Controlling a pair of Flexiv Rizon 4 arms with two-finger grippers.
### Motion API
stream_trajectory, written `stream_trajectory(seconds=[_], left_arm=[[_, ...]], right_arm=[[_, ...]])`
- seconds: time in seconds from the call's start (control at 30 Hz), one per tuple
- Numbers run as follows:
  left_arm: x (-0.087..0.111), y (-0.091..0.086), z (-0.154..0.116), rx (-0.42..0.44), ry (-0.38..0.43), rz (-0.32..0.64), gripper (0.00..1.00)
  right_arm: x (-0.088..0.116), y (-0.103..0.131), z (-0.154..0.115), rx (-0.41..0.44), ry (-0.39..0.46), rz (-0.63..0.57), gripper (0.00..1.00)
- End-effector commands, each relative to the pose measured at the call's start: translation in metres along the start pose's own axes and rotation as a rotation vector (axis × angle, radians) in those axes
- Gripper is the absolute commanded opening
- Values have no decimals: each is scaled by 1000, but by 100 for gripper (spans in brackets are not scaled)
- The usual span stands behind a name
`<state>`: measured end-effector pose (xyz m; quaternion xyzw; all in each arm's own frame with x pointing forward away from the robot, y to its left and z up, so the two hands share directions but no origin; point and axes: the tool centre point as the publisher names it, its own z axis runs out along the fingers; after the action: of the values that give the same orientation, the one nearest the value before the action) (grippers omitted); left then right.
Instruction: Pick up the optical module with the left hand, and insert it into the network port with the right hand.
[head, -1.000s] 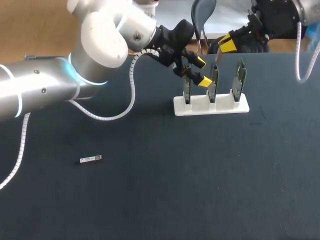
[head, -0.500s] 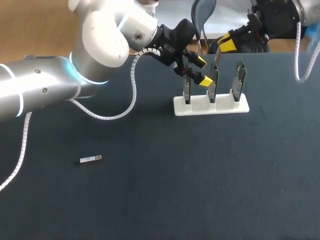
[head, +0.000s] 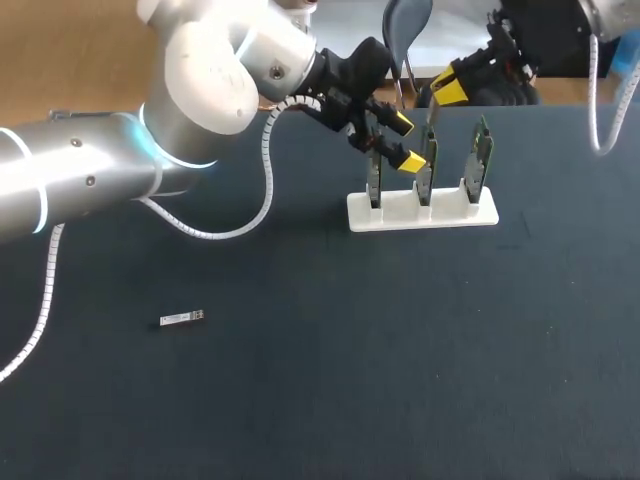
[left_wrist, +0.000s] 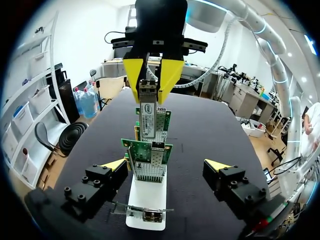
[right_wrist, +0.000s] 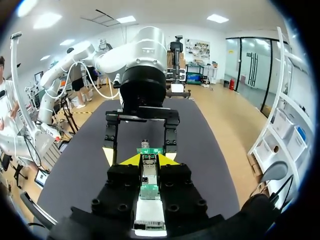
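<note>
Pickup and handover look done; I judge the insert step is in hand. My right hand (head: 452, 88), at the upper right of the head view, is grasping the module (left_wrist: 148, 115) by its upper end. The left wrist view shows the module hanging upright from that hand's yellow tips, just above the green cards (head: 428, 165). The cards stand in the white rack (head: 422, 213) at the upper middle.

My left hand (head: 405, 142) is released, fingers spread with nothing gripped, and sits beside the left-most cards. A second module (head: 182, 319) lies loose on the worktop (head: 400, 350) at the lower left, well apart from everything.

Next move, as I judge it: line the module up square over the port (left_wrist: 152, 165) on the card's top edge, then push straight down. The opening is narrow, so any tilt may jam it. The left hand sits close to the rack and may need to back off. I cannot tell which card is the target.

Versus the earlier frames, the right hand has shifted slightly left. The left arm, the rack and the loose module are unchanged.
</note>
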<state>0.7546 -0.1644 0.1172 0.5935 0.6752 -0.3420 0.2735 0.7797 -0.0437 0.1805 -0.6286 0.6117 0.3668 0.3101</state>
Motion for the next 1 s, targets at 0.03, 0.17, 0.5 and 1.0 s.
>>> stream_trajectory(seconds=[0.03,0.17,0.5,1.0], left_arm=[[-1,1,0,2,6,-2,100],[-1,1,0,2,6,-2,100],[-1,1,0,2,6,-2,100],[-1,1,0,2,6,-2,100]], right_arm=[[-1,3,3,9,23,-3,0],[0,3,3,7,34,-2,0],[5,2,5,8,49,17,0],[10,5,12,17,50,45,0]])
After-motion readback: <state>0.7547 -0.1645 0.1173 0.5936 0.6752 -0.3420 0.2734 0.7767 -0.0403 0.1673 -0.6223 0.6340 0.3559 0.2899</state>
